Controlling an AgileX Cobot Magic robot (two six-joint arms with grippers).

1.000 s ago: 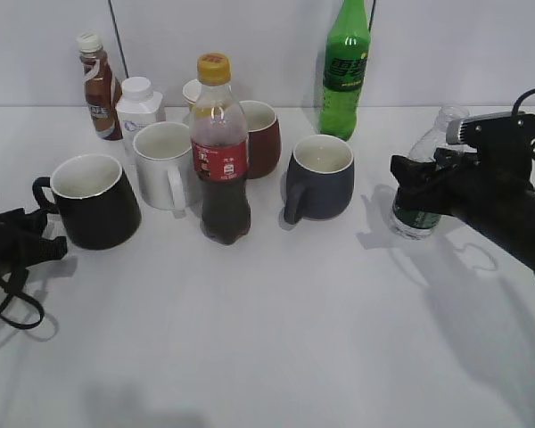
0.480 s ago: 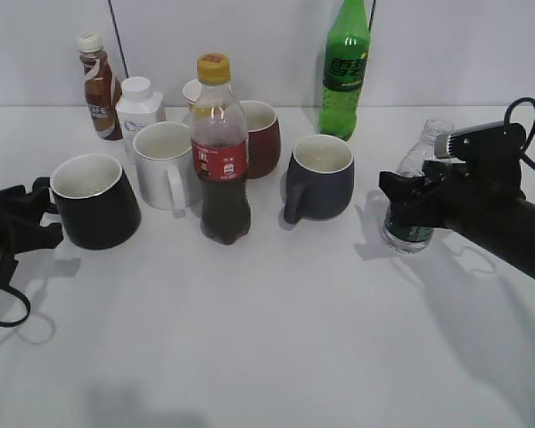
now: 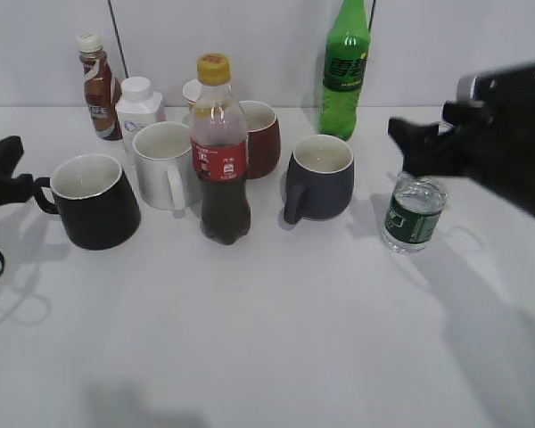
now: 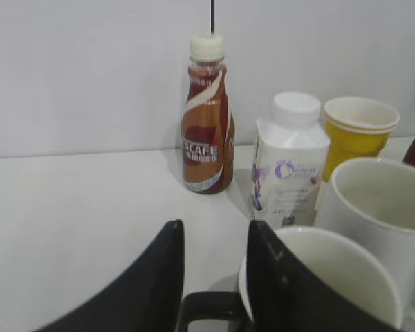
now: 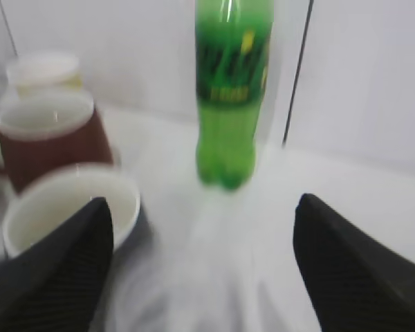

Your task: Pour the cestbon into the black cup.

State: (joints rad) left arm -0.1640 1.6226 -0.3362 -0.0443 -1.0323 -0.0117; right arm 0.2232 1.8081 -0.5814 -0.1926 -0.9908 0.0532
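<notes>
- The cestbon (image 3: 413,214) stands upright on the white surface (image 3: 294,339) at the right, well apart from the black cup (image 3: 93,200), which sits at the far left with its handle turned leftward; a cola bottle (image 3: 220,152), a white mug (image 3: 164,164) and a blue-grey mug (image 3: 319,176) stand between them.
- The right end effector (image 3: 408,141) hangs above and just behind the bottle, holding nothing; its wrist camera shows the two fingers spread wide with only a green bottle (image 5: 232,90) and mugs beyond them.
- The left end effector (image 4: 211,290) has its fingers parted near the cup's handle, not visibly pinching it (whether a pad touches the handle I cannot tell).
- Judged from this, the bottle has just been set down and let go: the right end effector is rising away from it.
- The bottle has no cap and looks thin-walled, so any further squeeze should be gentle and the bottle kept upright in transit.
- Any further carry path should rise clear of the tall cola bottle.
- If the left end effector steadies the cup by its handle, any pour still needed can tip slowly over the white interior.
</notes>
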